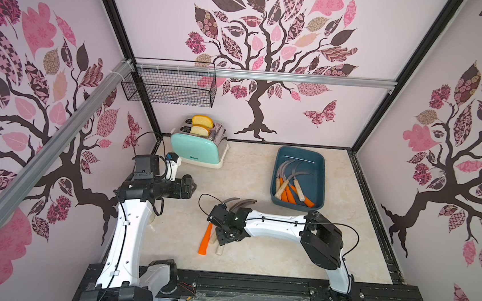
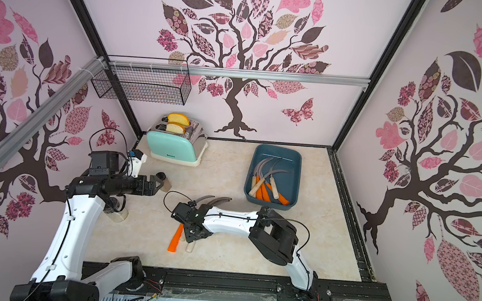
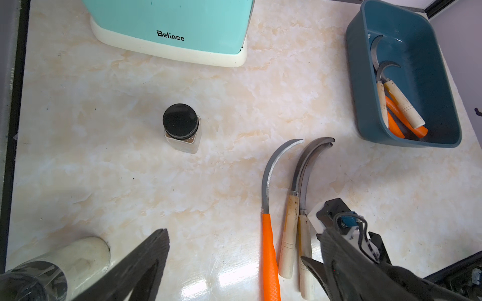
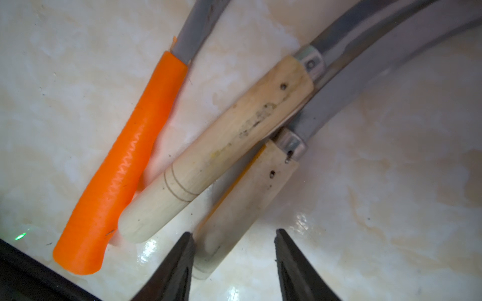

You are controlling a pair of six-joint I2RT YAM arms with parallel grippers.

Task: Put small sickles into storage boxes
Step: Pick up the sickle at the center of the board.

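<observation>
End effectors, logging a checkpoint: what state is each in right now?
Left end effector: open, empty.
Right end effector: open, straddling a wooden sickle handle, not gripping yet.

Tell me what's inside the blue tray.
The tray holds a pile of sickles, orange and wooden handles at its near end, blades toward the far end. They overlap, so lower ones are partly hidden and the count is unclear.

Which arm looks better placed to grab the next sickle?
Right. The right tool hangs open astride a wooden sickle handle on the table; the left tool, also open, is off near the jar.
</observation>
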